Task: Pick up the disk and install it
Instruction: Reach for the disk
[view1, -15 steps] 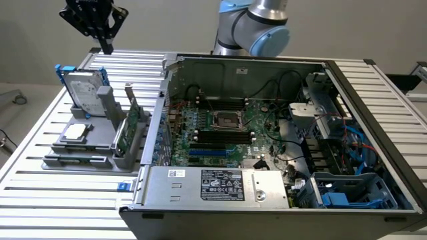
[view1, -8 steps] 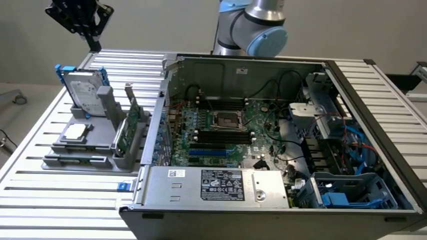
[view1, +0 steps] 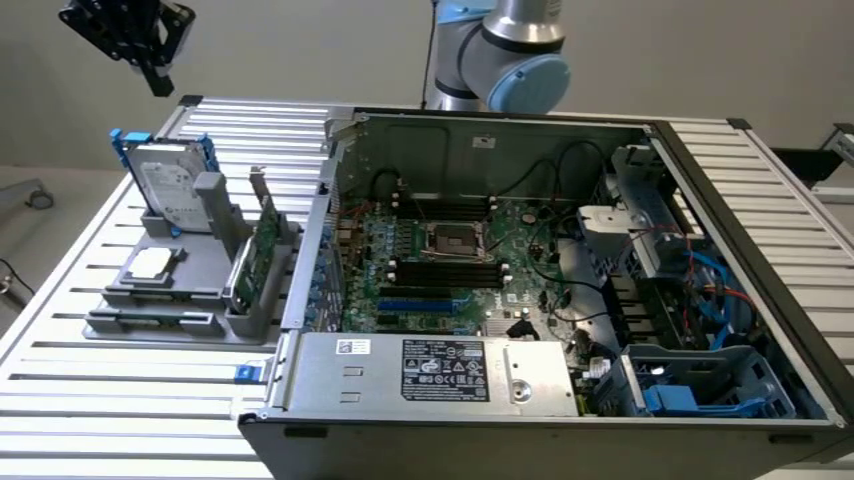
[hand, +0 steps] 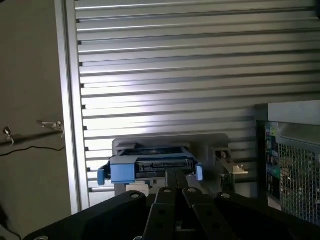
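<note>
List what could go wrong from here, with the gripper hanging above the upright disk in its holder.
1. The gripper is shut above the disk; lowered like that, it would likely strike the disk's top edge instead of straddling it.
2. The green circuit card stands close by in the same grey holder; a sideways error on the way down might knock it.
</note>
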